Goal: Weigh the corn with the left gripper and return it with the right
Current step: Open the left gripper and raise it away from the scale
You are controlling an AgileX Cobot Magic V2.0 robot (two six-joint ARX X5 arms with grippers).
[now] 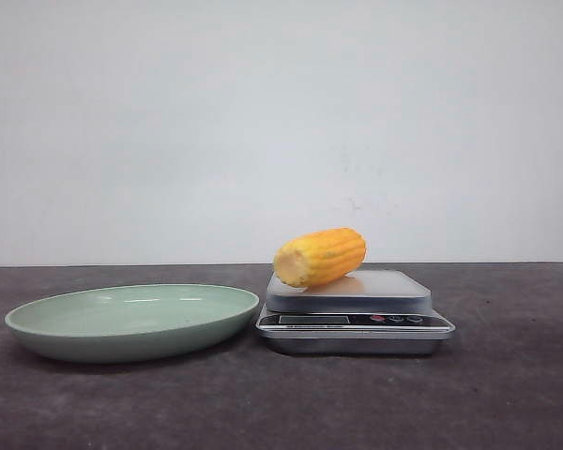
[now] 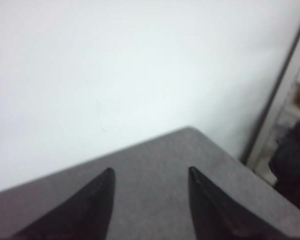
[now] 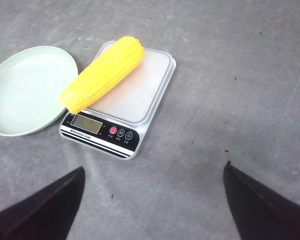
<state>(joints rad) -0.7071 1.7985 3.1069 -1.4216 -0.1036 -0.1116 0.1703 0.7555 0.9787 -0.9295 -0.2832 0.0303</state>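
Now corn [image 1: 321, 256] lies on scale [image 1: 355, 319], beside plate [image 1: 131, 321]

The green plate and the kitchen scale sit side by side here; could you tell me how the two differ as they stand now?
The green plate is round, shallow and pale green; the kitchen scale is rectangular and silver with a dark front panel of display and buttons. The plate is empty, whereas the scale carries the corn, lying on its side across the platform. In the front view the plate stands left of the scale. Both rest on the dark grey table.
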